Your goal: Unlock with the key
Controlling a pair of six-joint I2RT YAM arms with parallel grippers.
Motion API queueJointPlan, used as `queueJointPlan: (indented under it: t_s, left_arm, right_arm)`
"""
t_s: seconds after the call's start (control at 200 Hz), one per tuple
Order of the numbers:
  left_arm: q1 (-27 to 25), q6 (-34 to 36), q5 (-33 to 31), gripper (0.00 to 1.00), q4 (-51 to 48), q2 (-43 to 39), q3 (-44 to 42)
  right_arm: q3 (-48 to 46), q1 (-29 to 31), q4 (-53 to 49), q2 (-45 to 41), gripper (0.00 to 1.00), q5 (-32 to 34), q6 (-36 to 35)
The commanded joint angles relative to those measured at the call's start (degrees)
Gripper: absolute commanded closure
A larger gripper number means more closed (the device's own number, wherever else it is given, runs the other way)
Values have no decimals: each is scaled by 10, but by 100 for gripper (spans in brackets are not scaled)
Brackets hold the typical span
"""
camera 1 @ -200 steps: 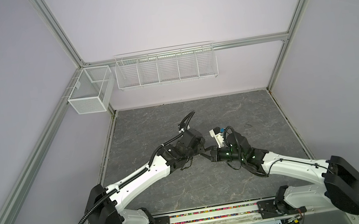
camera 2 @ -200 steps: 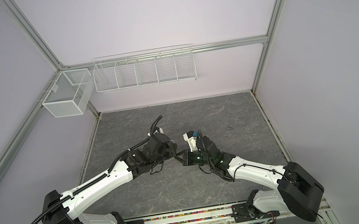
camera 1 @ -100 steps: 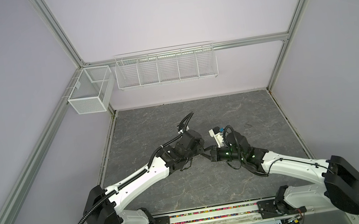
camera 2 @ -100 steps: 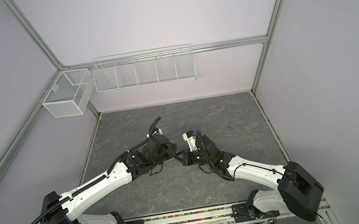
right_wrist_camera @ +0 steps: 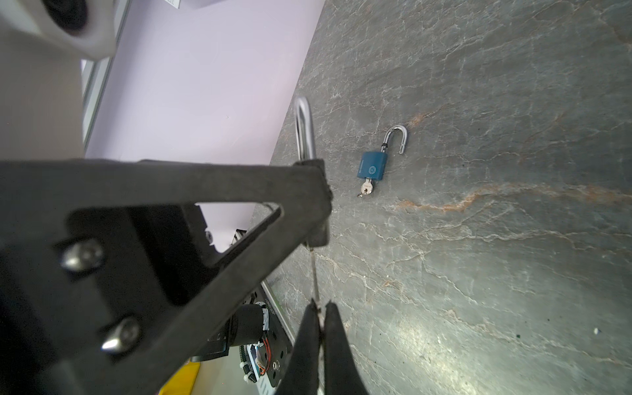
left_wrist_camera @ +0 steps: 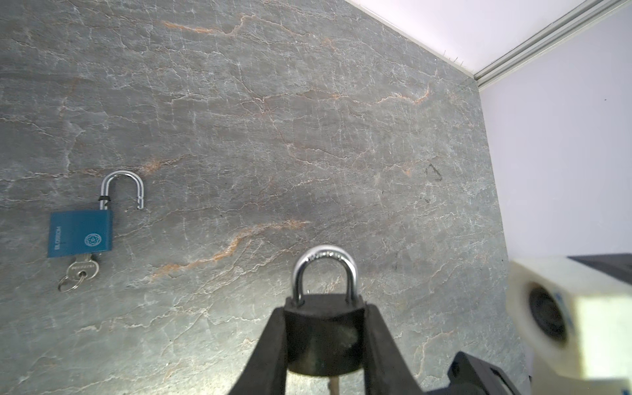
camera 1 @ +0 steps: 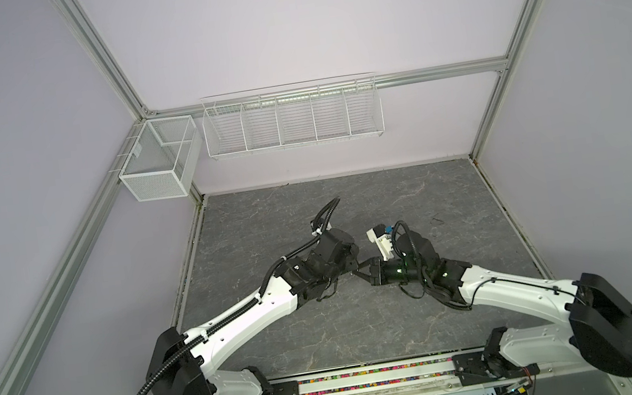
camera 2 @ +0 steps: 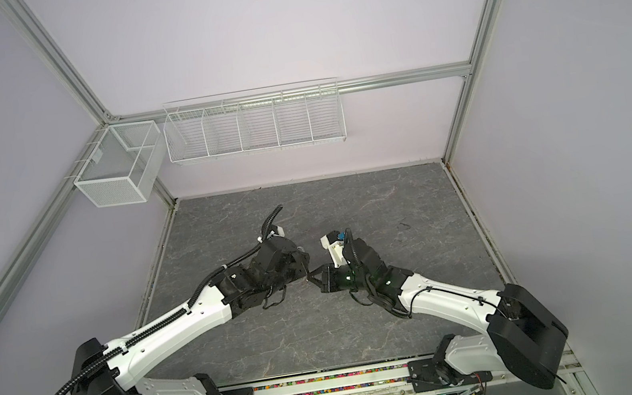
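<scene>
Left fingers [left_wrist_camera: 273, 342] clamp black steel-shackled padlock [left_wrist_camera: 323, 338], lower centre, bracing it. Right fingers [right_wrist_camera: 337, 335] pinch thin silver key [right_wrist_camera: 314, 273] at its keyway, presumably to turn.

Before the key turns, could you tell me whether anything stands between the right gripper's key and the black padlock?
Nothing visible does: the key in the right gripper runs to the underside of the black padlock held by the left gripper. The blue padlock lies apart.

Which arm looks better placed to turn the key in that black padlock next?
Right. The right gripper is pinched shut on the key, whose blade reaches the underside of the black padlock; the left gripper only clamps its body.
</scene>
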Motion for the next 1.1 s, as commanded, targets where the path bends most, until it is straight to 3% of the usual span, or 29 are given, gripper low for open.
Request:
queueJointPlan:
  t_s: [0.0,0.725,1.094]
  left_arm:
    - [2,-9,0,100,12,-10,5]
    - [2,-22,12,100,12,-19,-8]
    - [0,25,41,100,-41,-13,8]
  right_arm:
    - [13,-4,0,4,94,-7,-7]
    - [8,-14,40,-9,94,23,30]
    - [18,-14,41,-18,94,43,35]
